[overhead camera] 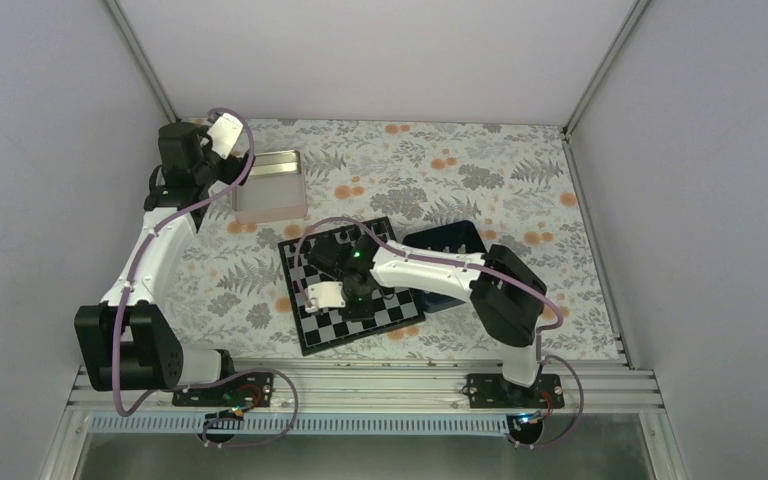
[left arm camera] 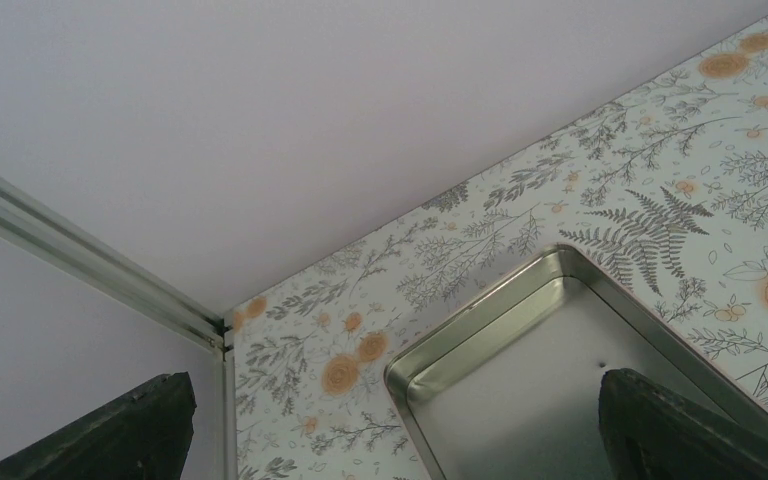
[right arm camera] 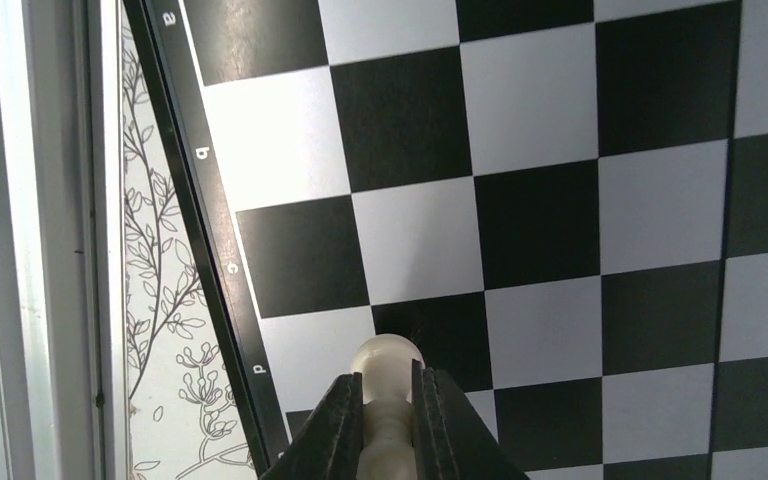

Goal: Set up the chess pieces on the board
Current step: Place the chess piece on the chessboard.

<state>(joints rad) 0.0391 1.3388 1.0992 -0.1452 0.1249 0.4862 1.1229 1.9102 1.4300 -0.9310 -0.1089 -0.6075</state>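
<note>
My right gripper point(right arm camera: 388, 388) is shut on a cream chess piece with a round head, a pawn point(right arm camera: 388, 362). It holds the pawn over the board point(right arm camera: 560, 210) near the edge marked with the letter d. No other pieces show on the squares in this view. In the top view the right gripper point(overhead camera: 353, 298) hangs over the left part of the board point(overhead camera: 400, 315). My left gripper point(overhead camera: 203, 152) is at the far left by the silver tin. In the left wrist view its fingers point(left arm camera: 120, 430) stand wide apart, and the left gripper point(left arm camera: 392, 388) is empty.
The silver metal tin point(overhead camera: 270, 185) lies at the back left and looks empty in the left wrist view point(left arm camera: 550, 390). A dark blue tray point(overhead camera: 450, 243) lies against the board's right side, partly under the right arm. Walls enclose the flowered table point(overhead camera: 460, 170).
</note>
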